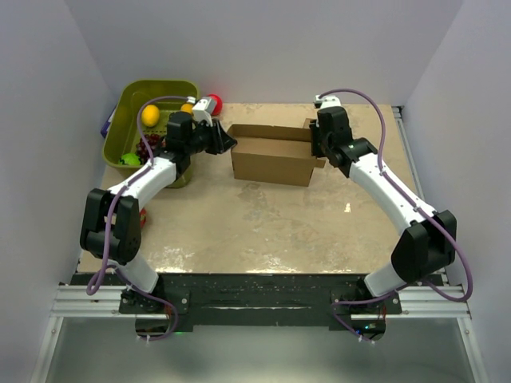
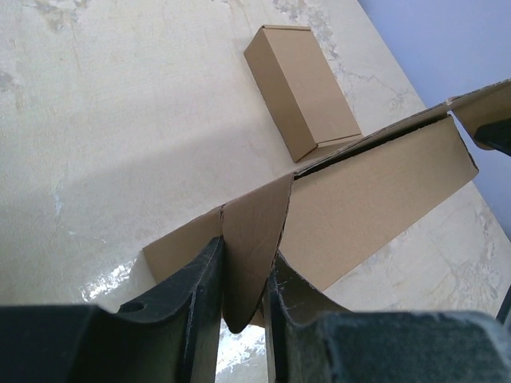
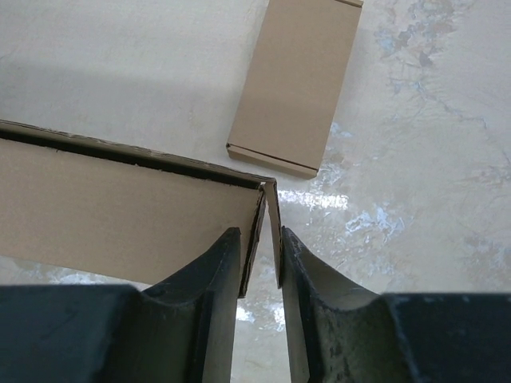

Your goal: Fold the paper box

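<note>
The box (image 1: 271,159) sits on the surface (image 3: 120,64), stretched between my two sets of fingers, one at each short end. The left fingers (image 2: 204,279) are closed on the left flap (image 2: 251,231), which stands upright between them with its rounded tip pointing down into the gap. The right fingers (image 3: 219,271) are still part open around the right flap (image 3: 271,207) just at the corner, where it meets the long wall (image 3: 120,215) running off to their left.

I take this to be the step of turning both end flaps in along their creases. To do it well, I would pivot each wrist about the crease line rather than drag the flap sideways, so the cardboard bends where it is scored and not beside it. Both ends should move together at the same pace; if one leads, I expect the box to skew or slide toward those fingers. I must not pull the ends apart, since the wall between them looks thin and could bow or tear at the corner. The grip on the right will be shallow, so I would go gently there.

The small box (image 3: 295,80) lies flat on the surface beyond the fingertips, apart from the work. I would leave it there.
</note>
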Controlling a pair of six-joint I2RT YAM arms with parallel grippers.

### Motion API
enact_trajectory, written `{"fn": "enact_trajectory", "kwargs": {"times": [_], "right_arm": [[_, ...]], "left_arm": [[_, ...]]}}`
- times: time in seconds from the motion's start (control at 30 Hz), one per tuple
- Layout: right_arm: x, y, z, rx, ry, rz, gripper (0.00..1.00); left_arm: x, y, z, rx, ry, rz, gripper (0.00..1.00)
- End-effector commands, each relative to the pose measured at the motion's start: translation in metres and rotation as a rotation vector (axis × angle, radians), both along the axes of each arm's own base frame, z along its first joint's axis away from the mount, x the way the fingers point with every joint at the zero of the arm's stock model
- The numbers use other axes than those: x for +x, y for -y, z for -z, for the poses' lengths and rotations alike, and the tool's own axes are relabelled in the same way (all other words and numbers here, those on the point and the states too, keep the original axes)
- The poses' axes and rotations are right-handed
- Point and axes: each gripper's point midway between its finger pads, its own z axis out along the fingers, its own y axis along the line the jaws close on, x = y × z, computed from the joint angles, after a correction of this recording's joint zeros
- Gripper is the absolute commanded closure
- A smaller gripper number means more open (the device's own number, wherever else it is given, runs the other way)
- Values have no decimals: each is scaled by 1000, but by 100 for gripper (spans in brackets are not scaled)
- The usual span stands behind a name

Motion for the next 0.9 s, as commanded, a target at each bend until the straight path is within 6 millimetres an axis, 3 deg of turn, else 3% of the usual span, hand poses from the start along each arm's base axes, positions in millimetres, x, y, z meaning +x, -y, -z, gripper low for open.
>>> {"fn": "enact_trajectory", "kwargs": {"times": [0.0,0.27,0.5,0.87], "right_arm": [[1,6,-37,16,90,35,74],[-1,9,-46,10,107,41,81],[1,2,-39,21,87,19,99],[8,-8,-49,96,84,34,100]], "left_arm": [[-7,4,13,37,-48,21,72],[-7,5,14,41,-48,21,73],[-8,6,15,42,-49,24,74],[-11,12,16,49,-49,38,76]]}}
